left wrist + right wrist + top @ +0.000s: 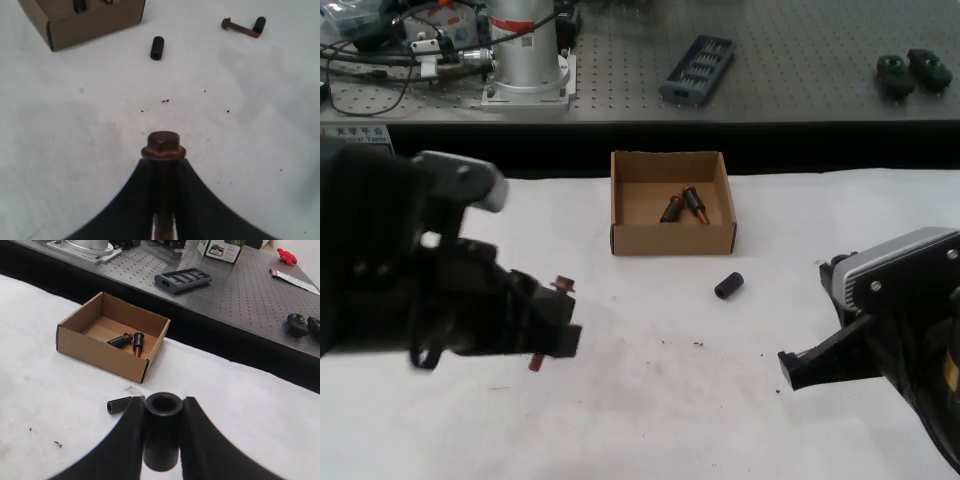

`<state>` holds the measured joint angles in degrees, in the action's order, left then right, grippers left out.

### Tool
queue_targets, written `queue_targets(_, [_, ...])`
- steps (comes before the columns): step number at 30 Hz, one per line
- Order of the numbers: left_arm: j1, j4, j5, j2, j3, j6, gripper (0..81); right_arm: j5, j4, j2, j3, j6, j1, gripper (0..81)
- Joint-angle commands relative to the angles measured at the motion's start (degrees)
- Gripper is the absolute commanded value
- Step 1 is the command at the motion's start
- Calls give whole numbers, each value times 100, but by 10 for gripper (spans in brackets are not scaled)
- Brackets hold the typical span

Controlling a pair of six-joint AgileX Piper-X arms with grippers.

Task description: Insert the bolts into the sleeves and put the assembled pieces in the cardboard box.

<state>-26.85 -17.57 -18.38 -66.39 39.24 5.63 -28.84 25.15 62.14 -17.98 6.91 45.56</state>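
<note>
1. Done: two assembled pieces lie inside the cardboard box, which sits at the middle of the far edge of the white-covered tabletop.
2. In hand: the left gripper, over the left side of the tabletop, has its fingers clamped on the shank of a bolt, with the head clear of the fingertips.
3. The right gripper, over the right side, is clamped on a sleeve, its bore open and unobstructed.
4. Judgement: this pair is picked up but not yet mated; insertion comes next, then the drop into the box.
5. Left over: a loose sleeve lies just off the box's near right corner.
6. A second bolt lies against a third sleeve farther right; I cannot tell whether it is inserted.
</note>
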Motion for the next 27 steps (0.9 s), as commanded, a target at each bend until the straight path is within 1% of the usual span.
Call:
queue_targets(1, [-16,800,16,685,-592,65,6,29,84,-223,-11,-132,76,71])
queue_targets(4, [-16,1460,16,1147,-1137,33,6,66,44,-342,10,-134,186,71])
queue_targets(7, [-16,2420,16,1549,-1765,33,6,307,228,-394,91,-134,267,71])
queue_targets(12, [-16,4504,-6,1853,-2942,81,6,1189,908,-409,351,-223,279,71])
queue_targets(16, [-16,5870,-16,1838,-3599,242,6,1683,1337,-409,507,-332,279,71])
queue_targets(18, [-16,6137,-16,1838,-3790,304,6,2027,1392,-409,510,-479,279,71])
queue_targets(19, [-16,6140,-5,1838,-3858,302,6,2380,1438,-409,510,-526,279,71])
queue_targets(23, [-16,6048,183,1838,-3924,195,6,3403,1658,-409,510,-618,279,71])
queue_targets(27, [-16,6048,136,1838,-3924,121,6,3853,1796,-409,510,-603,279,71])
